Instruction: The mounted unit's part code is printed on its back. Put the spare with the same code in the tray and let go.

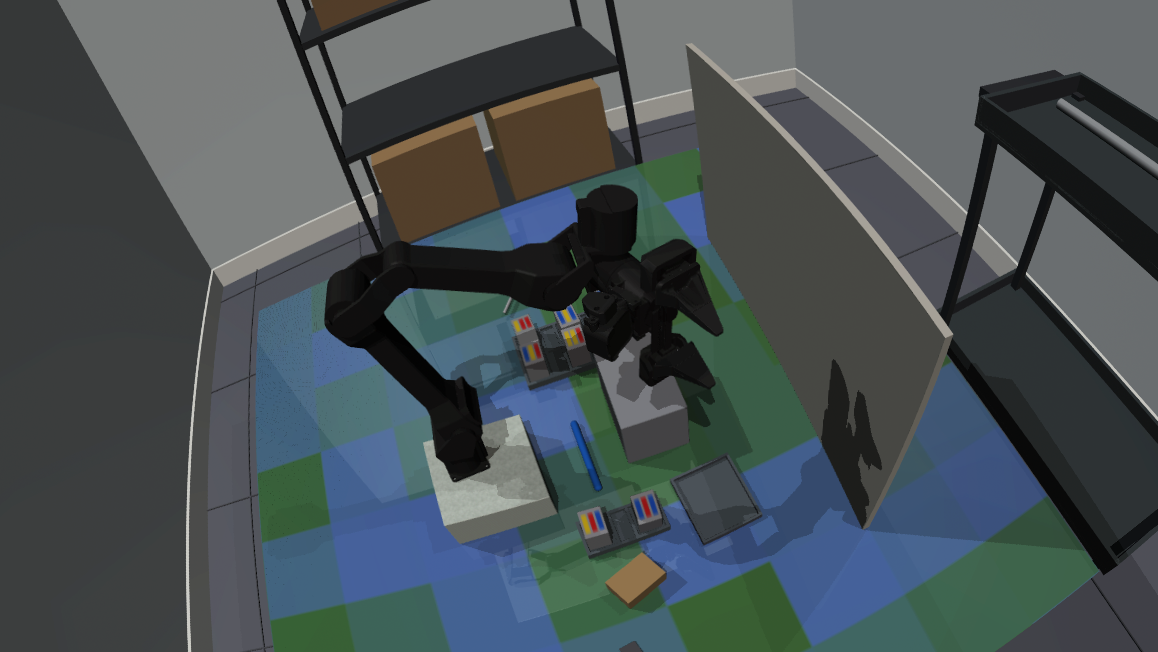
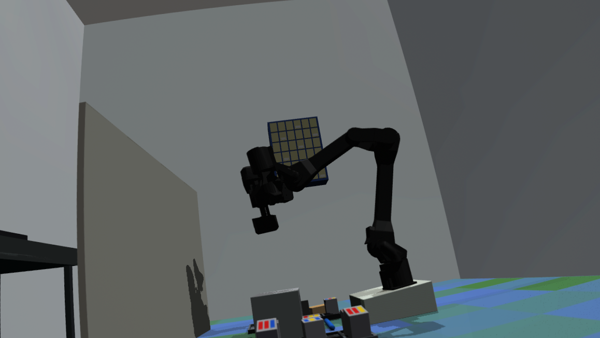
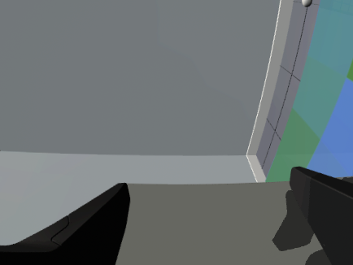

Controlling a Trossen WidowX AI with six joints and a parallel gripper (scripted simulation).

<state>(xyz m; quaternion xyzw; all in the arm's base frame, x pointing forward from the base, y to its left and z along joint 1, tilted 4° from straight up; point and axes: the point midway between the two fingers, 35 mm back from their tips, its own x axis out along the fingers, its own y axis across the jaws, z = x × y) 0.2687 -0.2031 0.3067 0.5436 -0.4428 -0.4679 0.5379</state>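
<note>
Claw raised and spread wide, nothing in it, facing the tall grey panel.

The claw hangs high above the worktop near its far right part, fingers well apart with only the grey panel between them in the wrist view. The mounted unit, a grey block, stands below the wrist near the middle of the worktop. Spares with coloured stripes sit in two racks: a far rack just beside the unit's far end, and a near rack toward the near edge holding two spares. The tray lies flat just right of the near rack, nothing in it. A blue pen lies between arm base and unit.
</note>
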